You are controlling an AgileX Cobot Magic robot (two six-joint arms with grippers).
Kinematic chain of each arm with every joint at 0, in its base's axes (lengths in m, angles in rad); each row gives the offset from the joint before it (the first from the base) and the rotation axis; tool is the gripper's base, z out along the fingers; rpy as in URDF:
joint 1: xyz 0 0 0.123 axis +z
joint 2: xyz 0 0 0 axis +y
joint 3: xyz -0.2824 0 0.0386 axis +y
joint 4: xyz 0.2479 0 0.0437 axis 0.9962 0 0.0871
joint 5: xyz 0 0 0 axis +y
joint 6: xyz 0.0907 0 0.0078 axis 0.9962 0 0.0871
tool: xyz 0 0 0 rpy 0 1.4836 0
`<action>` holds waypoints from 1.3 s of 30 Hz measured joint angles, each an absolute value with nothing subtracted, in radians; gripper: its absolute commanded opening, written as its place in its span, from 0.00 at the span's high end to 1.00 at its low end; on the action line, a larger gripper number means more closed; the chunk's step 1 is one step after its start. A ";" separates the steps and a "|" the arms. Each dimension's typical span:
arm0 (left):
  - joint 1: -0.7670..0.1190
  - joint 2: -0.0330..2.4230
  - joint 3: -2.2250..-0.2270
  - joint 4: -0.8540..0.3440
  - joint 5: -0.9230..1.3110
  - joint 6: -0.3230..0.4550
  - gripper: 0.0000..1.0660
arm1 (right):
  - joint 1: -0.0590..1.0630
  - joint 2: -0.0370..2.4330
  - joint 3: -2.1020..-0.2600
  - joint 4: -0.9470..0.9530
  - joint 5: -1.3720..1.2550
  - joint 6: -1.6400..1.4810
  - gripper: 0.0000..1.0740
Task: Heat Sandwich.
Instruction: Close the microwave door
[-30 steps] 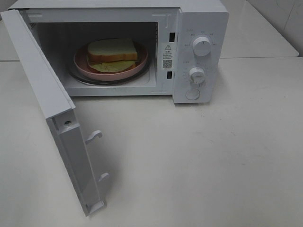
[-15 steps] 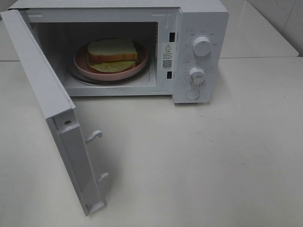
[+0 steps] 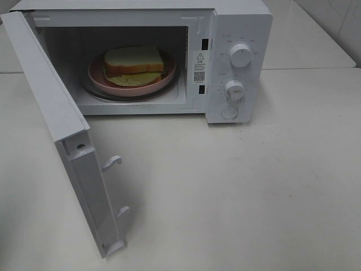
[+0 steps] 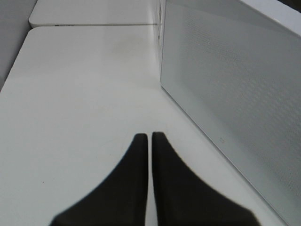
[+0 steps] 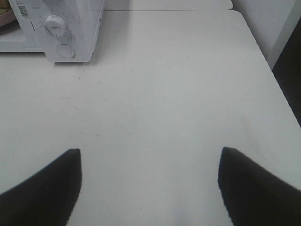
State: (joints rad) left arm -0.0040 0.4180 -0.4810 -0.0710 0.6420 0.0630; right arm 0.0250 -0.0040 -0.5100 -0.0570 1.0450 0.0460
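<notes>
The left claw (image 4: 146,137) has its two dark fingers pressed together with nothing between them, low over the white table (image 4: 75,103). Close beside it, and running on ahead of it, stands the outer face of the open microwave door (image 4: 235,84). Beyond that door, well away from both claws, the sandwich (image 3: 134,59) lies on a pink plate (image 3: 97,76) inside the microwave (image 3: 237,22) cavity. Next comes the control panel with two knobs (image 3: 241,55) and a round button (image 3: 229,112). The right claw (image 5: 150,153) holds its fingers wide apart, gripping nothing, over bare table. The panel (image 5: 70,28) sits ahead of it, off toward the left arm's side.
</notes>
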 measured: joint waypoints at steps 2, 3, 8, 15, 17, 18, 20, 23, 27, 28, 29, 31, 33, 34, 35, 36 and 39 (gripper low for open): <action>-0.004 0.463 -0.450 -0.071 0.533 0.063 1.00 | 0.025 -0.004 -0.510 -0.057 1.045 0.046 0.29; -0.004 0.479 -0.435 -0.071 0.494 0.063 1.00 | 0.025 -0.004 -0.510 -0.057 1.045 0.046 0.29; -0.004 0.534 -0.369 -0.071 0.343 0.063 1.00 | 0.025 -0.004 -0.510 -0.057 1.045 0.046 0.29; -0.004 0.661 -0.250 -0.071 -0.025 0.063 1.00 | 0.025 -0.004 -0.510 -0.057 1.045 0.046 0.29; -0.004 0.680 -0.238 -0.071 -0.075 0.063 1.00 | 0.025 -0.004 -0.510 -0.057 1.045 0.046 0.29; -0.004 0.701 -0.230 -0.071 -0.111 0.063 1.00 | 0.025 -0.004 -0.510 -0.057 1.045 0.046 0.29; -0.004 0.768 -0.214 -0.071 -0.230 0.063 1.00 | 0.025 -0.004 -0.510 -0.057 1.045 0.046 0.29; -0.004 0.843 -0.213 -0.071 -0.332 0.063 1.00 | 0.025 -0.004 -0.510 -0.057 1.045 0.046 0.29; -0.004 0.924 -0.213 -0.057 -0.425 0.059 1.00 | 0.025 -0.004 -0.510 -0.057 1.045 0.046 0.29; -0.004 0.981 -0.213 -0.023 -0.499 0.042 1.00 | 0.025 -0.004 -0.510 -0.057 1.045 0.046 0.29; -0.004 1.003 -0.213 0.000 -0.537 0.028 1.00 | 0.025 -0.004 -0.510 -0.057 1.045 0.046 0.29; -0.004 1.029 -0.213 0.022 -0.574 0.006 1.00 | 0.025 -0.004 -0.510 -0.057 1.045 0.046 0.29; -0.004 1.096 -0.213 0.127 -0.671 -0.084 1.00 | 0.025 -0.004 -0.510 -0.057 1.045 0.046 0.29; -0.004 1.119 -0.213 0.158 -0.698 -0.107 1.00 | 0.025 -0.004 -0.510 -0.057 1.045 0.046 0.29; -0.004 1.119 -0.213 0.158 -0.698 -0.107 1.00 | 0.025 -0.004 -0.510 -0.057 1.045 0.046 0.29; -0.004 1.166 -0.213 0.233 -0.764 -0.154 1.00 | 0.025 -0.004 -0.510 -0.057 1.045 0.046 0.29; -0.004 1.205 -0.213 0.290 -0.824 -0.184 1.00 | 0.025 -0.004 -0.510 -0.057 1.045 0.046 0.29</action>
